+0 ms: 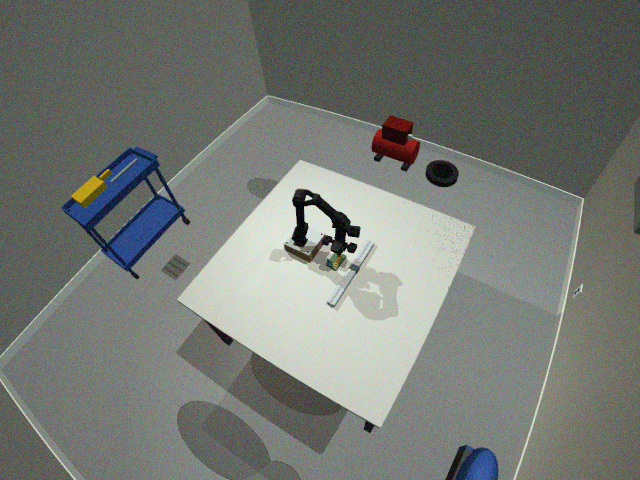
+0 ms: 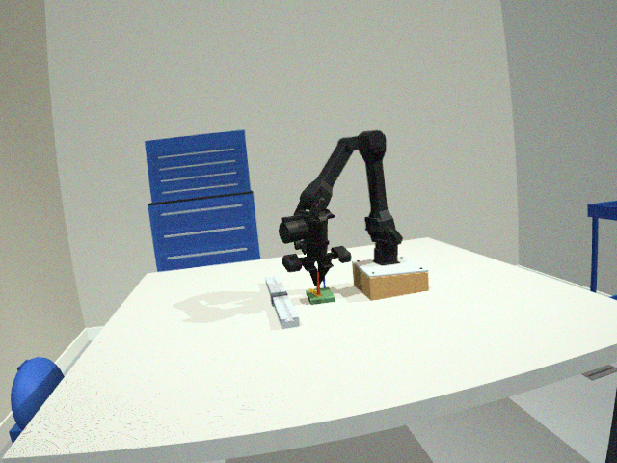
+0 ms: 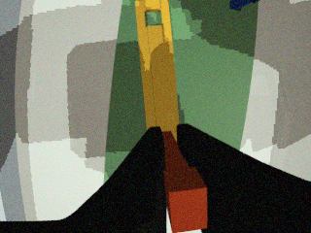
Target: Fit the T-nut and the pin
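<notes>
Tabletop amid grey walls; end effector clenched on orange handle.

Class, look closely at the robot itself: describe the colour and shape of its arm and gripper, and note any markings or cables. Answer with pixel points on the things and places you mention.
The arm (image 1: pixel 315 198) (image 2: pixel 372 144) is black, with chunky rounded joints and slimmer links. The gripper (image 1: pixel 337 253) (image 2: pixel 318 284) (image 3: pixel 169 136) is black too, its fingers tapering to narrow tips. No markings or cables can be made out.

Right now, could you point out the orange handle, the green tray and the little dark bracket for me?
Orange handle (image 2: pixel 318 284) (image 3: pixel 188 210): exterior view, its shaft; wrist view, its top end.
Green tray (image 2: pixel 322 300) (image 3: pixel 214 92): exterior view, its front side; wrist view, its bare top.
Dark bracket (image 1: pixel 354 267): top view, its upper face.
</notes>
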You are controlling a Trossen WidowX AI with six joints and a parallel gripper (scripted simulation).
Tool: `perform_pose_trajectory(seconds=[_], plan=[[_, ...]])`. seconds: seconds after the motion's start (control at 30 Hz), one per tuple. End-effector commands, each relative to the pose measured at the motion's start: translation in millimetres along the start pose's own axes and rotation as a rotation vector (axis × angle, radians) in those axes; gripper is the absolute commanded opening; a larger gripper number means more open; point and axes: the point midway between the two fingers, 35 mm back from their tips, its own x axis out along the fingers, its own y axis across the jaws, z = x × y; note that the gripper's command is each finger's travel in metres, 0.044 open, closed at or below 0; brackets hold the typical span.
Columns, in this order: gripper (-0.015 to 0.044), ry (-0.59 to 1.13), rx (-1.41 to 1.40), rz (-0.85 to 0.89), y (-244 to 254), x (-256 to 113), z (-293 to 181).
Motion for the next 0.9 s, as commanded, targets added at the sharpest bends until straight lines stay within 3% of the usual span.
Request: perform_pose_trajectory(seconds=[0.0,0.87], plan=[[-0.0150,-0.001,0.006,0.000,0,0,0],[-0.0150,0.006,-0.006,0.015,7,-26,8]])
